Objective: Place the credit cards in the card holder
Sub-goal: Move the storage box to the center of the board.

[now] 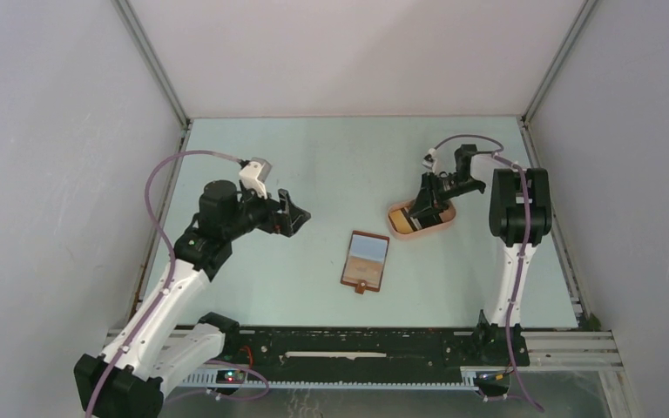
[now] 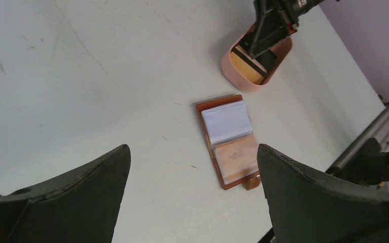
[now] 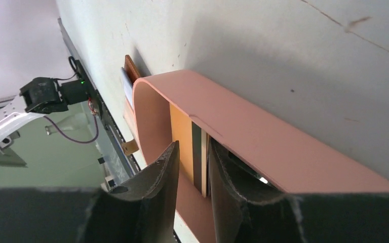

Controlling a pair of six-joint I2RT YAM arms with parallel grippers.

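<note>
The card holder (image 1: 365, 259) lies open near the table's middle, reddish-brown with clear inner sleeves and a snap tab at its near end; it also shows in the left wrist view (image 2: 229, 143). The credit cards (image 3: 182, 132), a yellow one, a dark one and a light one, stand on edge in a pink oval tray (image 1: 398, 228). My right gripper (image 3: 192, 147) reaches into the tray (image 3: 263, 136), and its jaws stand close on both sides of the card stack. My left gripper (image 2: 193, 152) is wide open and empty, hovering left of the card holder.
The pink tray (image 2: 233, 71) sits right of and behind the card holder. White walls with metal posts close in the table on three sides. A black rail runs along the near edge (image 1: 383, 344).
</note>
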